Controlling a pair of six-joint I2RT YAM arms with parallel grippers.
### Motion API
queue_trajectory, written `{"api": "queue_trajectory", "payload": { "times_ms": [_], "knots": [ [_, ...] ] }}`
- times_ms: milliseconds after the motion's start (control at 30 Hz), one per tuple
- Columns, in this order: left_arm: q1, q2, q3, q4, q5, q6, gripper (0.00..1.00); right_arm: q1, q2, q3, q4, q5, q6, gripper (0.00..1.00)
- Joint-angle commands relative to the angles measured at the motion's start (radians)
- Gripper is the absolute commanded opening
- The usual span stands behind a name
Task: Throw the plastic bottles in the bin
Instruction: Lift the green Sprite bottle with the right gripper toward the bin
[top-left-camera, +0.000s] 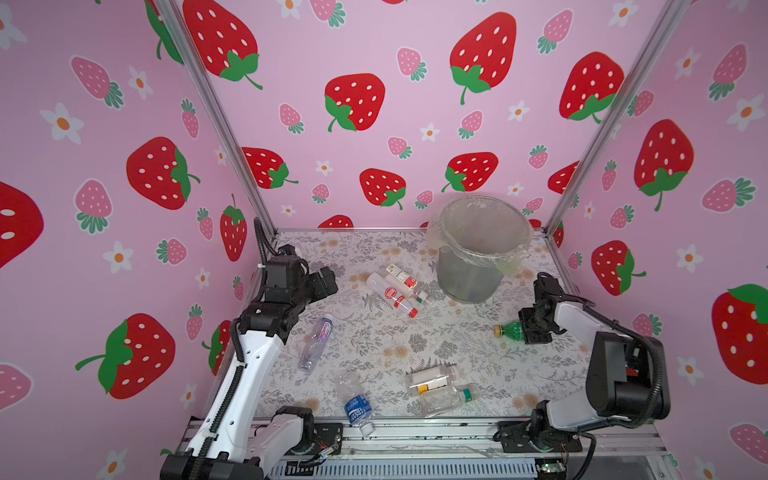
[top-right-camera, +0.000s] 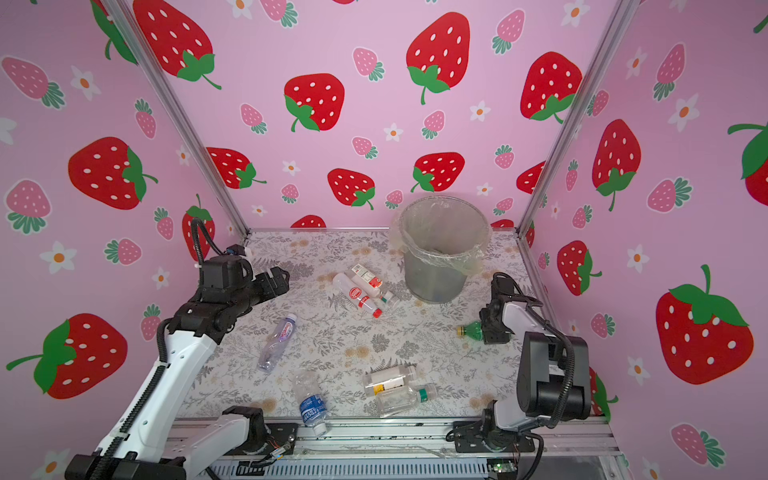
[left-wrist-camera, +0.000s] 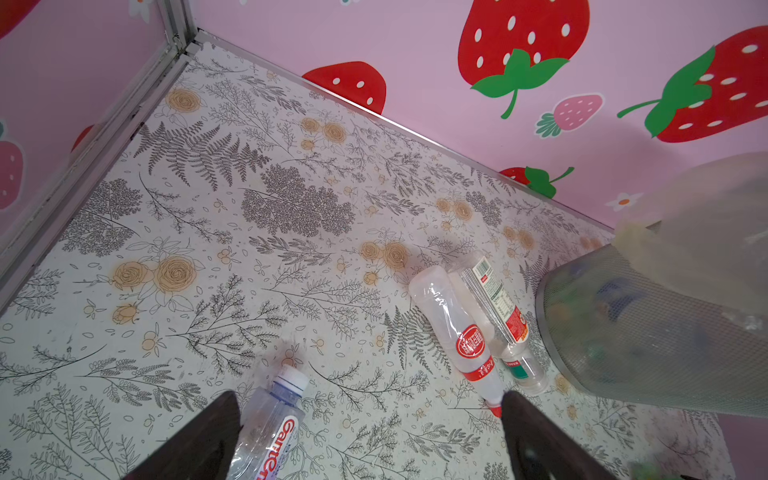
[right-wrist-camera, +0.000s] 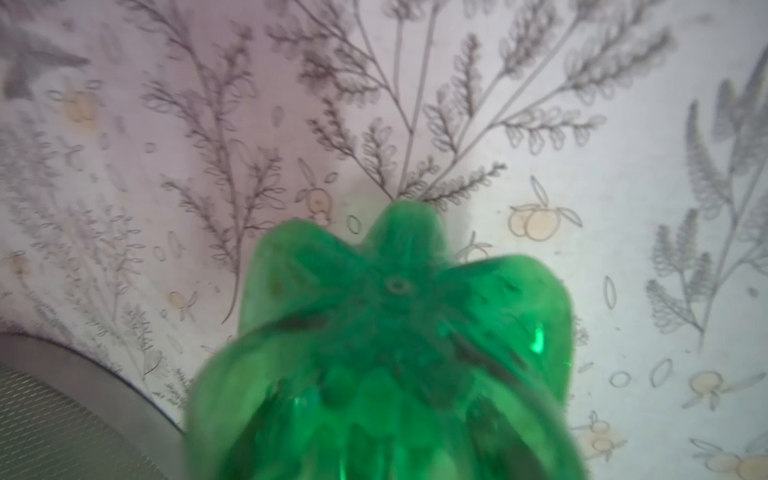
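Right gripper (top-left-camera: 527, 328) sits over the green bottle (top-left-camera: 510, 328) at centre right, just below the bin (top-left-camera: 469, 278). It's probably a short carry! Fingers clamped yet? Most likely. Left gripper (left-wrist-camera: 369, 399) hovers centre left, fingers wide apart, likely keeping clear.

pink walls (top-left-camera: 374, 41) carry red and pink strawberries with white flowers. the tabletop (top-left-camera: 374, 340) shows grey ferns and tan blossoms. the green bottle (top-left-camera: 510, 329) has a yellow cap (top-left-camera: 497, 331); the bin (top-left-camera: 469, 282) is translucent grey.

Seven bottles (top-left-camera: 390, 293), one bin (top-left-camera: 469, 278), two arms (top-left-camera: 249, 361)
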Motion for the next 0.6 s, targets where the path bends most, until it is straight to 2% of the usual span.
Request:
{"api": "queue_trajectory", "payload": {
  "times_ms": [0, 100, 267, 367, 467, 567],
  "knots": [
    [0.007, 0.006, -0.005, -0.036, -0.043, 0.005, 0.99, -0.007, -0.03, 0.05, -0.036, 0.062, -0.216, 0.46],
    [0.007, 0.005, -0.009, -0.027, -0.035, 0.004, 0.99, -0.007, -0.085, 0.044, -0.03, 0.069, -0.317, 0.39],
    [0.006, 0.018, -0.007, -0.027, -0.029, 0.011, 0.99, -0.007, -0.242, 0.034, -0.044, 0.138, -0.424, 0.39],
    [0.007, 0.028, -0.003, -0.03, -0.025, 0.011, 0.99, -0.007, -0.359, 0.04, -0.018, 0.147, -0.57, 0.4],
    [0.006, 0.032, -0.002, -0.029, -0.026, 0.011, 0.99, -0.008, -0.478, 0.048, 0.01, 0.123, -0.715, 0.4],
    [0.006, 0.035, -0.003, -0.037, -0.043, 0.011, 0.99, -0.007, -0.623, 0.028, 0.093, 0.023, -0.855, 0.43]
  ]
}}
